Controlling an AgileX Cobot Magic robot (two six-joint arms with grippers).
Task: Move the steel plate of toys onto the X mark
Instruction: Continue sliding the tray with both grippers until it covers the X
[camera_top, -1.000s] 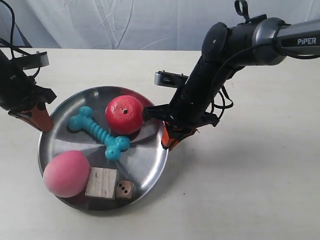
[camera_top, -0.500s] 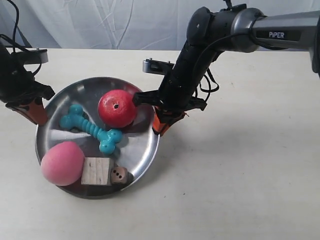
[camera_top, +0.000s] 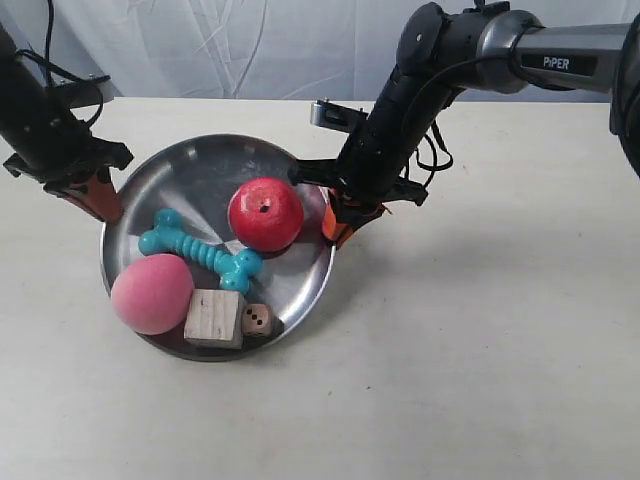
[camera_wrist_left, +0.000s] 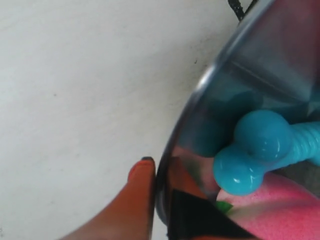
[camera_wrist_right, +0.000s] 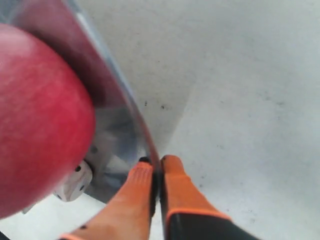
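the steel plate (camera_top: 205, 165) sat over the cream table (camera_top: 480, 340), in the left half of the exterior view, held at two opposite points of its rim. the left pincer (camera_top: 100, 200) was the one at the exterior view's left. its wrist view showed the left pincer (camera_wrist_left: 157, 187) closed on the rim of the plate (camera_wrist_left: 200, 95), with one orange finger (camera_wrist_left: 140, 200) outside the rim and the other inside. the right pincer (camera_top: 338, 222), at the exterior view's right, was closed on the rim too. in its wrist view the right pincer (camera_wrist_right: 156, 167) had both orange fingers (camera_wrist_right: 132, 200) pressed against the thin metal edge of the plate (camera_wrist_right: 126, 97).

all the toys lay in the plate. the red apple (camera_top: 265, 213) rested near the right pincer, and it filled much of the right wrist view as well (camera_wrist_right: 40, 115). the teal dog-bone (camera_top: 200, 250) lay across the middle, with one knobbed end (camera_wrist_left: 255, 145) close to the left pincer. the pink peach (camera_top: 151, 293) sat at the near rim, touching the wooden cube (camera_top: 213, 318). the small beige die (camera_top: 258, 320) lay just beside the cube. a dark shadow ran under the plate's near edge. the plate was clear of the table.
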